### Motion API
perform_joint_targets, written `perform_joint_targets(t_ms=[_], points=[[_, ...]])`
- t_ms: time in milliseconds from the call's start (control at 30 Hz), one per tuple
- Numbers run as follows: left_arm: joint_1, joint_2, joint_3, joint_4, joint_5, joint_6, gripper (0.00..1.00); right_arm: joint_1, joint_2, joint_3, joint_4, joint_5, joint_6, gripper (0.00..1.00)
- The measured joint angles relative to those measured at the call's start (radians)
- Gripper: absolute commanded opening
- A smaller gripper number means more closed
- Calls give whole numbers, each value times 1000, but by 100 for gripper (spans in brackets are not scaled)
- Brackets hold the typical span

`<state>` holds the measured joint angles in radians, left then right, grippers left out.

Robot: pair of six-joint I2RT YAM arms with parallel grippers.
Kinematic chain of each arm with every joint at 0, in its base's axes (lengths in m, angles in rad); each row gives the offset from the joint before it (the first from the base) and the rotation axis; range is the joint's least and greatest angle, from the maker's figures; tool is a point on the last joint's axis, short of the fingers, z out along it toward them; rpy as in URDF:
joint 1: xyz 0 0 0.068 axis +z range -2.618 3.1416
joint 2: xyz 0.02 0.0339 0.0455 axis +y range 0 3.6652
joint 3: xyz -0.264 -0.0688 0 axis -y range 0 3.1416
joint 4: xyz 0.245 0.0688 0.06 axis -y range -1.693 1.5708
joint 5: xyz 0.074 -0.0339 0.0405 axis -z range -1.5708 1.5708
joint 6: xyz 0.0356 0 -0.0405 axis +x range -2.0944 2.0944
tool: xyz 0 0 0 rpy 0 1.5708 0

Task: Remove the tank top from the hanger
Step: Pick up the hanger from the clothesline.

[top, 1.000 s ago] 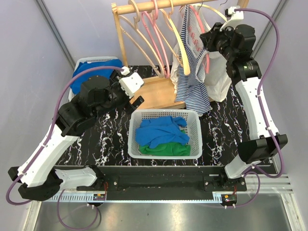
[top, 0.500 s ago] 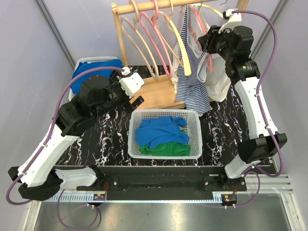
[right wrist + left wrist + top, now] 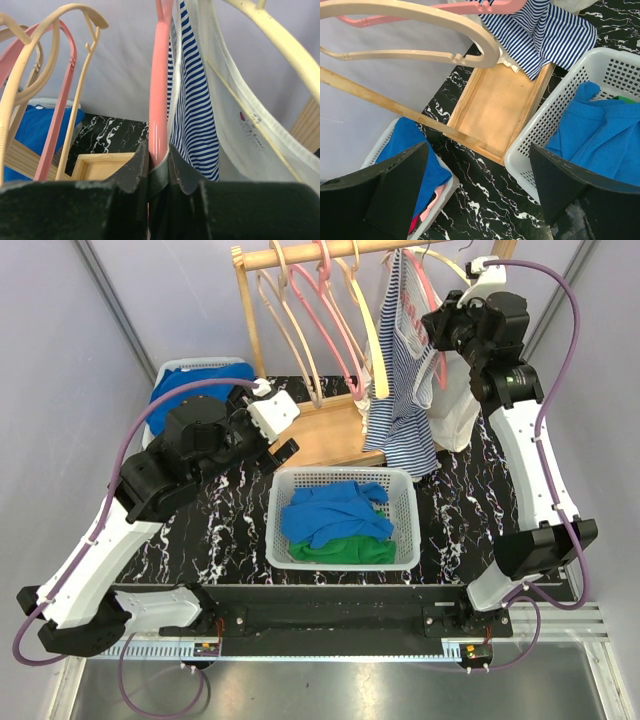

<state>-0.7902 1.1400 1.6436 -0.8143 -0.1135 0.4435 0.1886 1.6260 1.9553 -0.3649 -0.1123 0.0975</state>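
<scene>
Jaws on the right gripper (image 3: 158, 159) are clamping onto the pink hanger (image 3: 159, 95) now, after spreading a bit and re-closing over the last second, so it's looking like a re-grip. The striped tank top (image 3: 398, 400) is hanging on that hanger up on the wooden rail (image 3: 300, 255), with its hem reaching down by the rack's wooden base (image 3: 495, 110), and it's sitting a touch more upright than a moment ago. The left gripper (image 3: 479, 170) is hovering wide open over the table, holding nothing. I'm guessing the hanger is getting steadied so the straps can come off, but nothing is slipping off yet.
</scene>
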Motion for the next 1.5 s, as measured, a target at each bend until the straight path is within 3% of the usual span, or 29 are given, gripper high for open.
perform_joint_targets(t_ms=[867,1200,1500], points=[[0,0,0,0,1,28,88,0,-59,57,-3,-57,-67,0],[-18,8,44,0,9,27,88,0,-371,-189,-56,-167,-48,0],[-31,16,57,0,14,27,88,0,-429,-304,-116,-203,-43,0]])
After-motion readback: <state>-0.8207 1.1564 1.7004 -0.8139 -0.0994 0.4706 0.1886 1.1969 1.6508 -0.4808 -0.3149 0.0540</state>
